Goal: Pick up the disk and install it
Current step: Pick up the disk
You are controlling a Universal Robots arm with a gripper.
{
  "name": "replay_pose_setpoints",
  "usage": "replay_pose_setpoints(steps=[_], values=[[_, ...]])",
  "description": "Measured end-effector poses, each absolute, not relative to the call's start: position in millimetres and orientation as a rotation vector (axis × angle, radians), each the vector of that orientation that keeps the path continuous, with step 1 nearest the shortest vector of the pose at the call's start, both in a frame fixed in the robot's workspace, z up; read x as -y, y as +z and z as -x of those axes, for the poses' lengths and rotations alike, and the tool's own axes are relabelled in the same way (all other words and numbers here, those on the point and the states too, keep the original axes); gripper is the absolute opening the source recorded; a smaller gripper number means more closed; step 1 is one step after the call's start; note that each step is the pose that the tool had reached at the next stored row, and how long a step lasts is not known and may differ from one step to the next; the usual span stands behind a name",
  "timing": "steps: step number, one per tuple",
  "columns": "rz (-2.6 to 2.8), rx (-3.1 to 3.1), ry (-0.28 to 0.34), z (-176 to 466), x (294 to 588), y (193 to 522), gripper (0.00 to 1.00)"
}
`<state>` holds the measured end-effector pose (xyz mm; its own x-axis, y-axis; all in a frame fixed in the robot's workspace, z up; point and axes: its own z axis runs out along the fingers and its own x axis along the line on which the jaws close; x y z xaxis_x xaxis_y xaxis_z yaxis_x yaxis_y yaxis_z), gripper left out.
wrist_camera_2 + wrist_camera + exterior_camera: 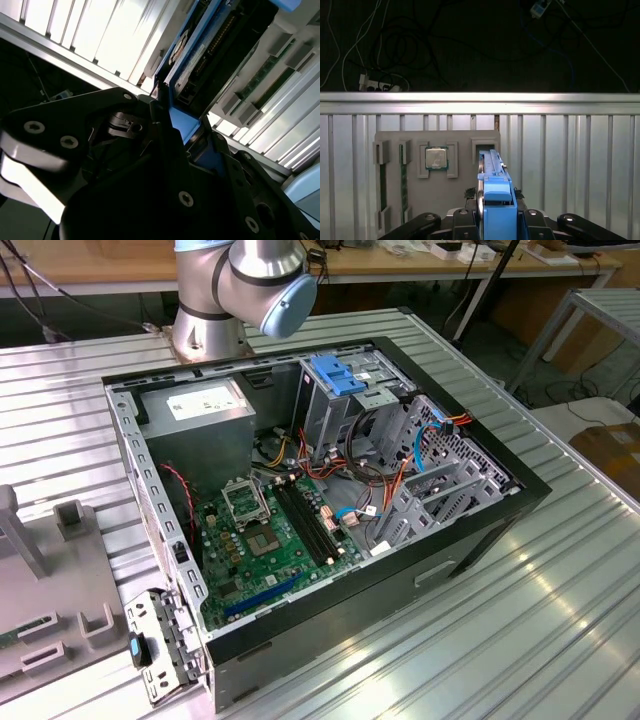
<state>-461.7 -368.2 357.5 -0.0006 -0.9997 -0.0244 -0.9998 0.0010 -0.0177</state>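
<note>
the tool (495,197) is closed on the disk (493,172), its dark jaws pressing the two flat sides so that the disk stands edge-on in the first wrist view, blue carrier tab nearest the camera. in the second wrist view the tool (184,129) clamps the blue tab, and the disk (215,55) reaches away from it, its dark body framed in blue. behind the held disk in the first wrist view lies a grey fixture plate (462,140) on the ribbed metal surface (570,165), holding a processor chip (436,159) and memory sticks (382,185). in the exterior view an open computer case (480,530) lies on the surface. the arm's base (215,325) stands at its 11 o'clock, a drive cage (340,390) sits toward 1 o'clock inside, and the motherboard (270,550) toward 7 o'clock.
</note>
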Motion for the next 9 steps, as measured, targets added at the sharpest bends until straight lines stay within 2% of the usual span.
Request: replay_pose_setpoints(steps=[9], values=[[2.200, -2.201, 0.007, 462, 368, 369, 0.37]])
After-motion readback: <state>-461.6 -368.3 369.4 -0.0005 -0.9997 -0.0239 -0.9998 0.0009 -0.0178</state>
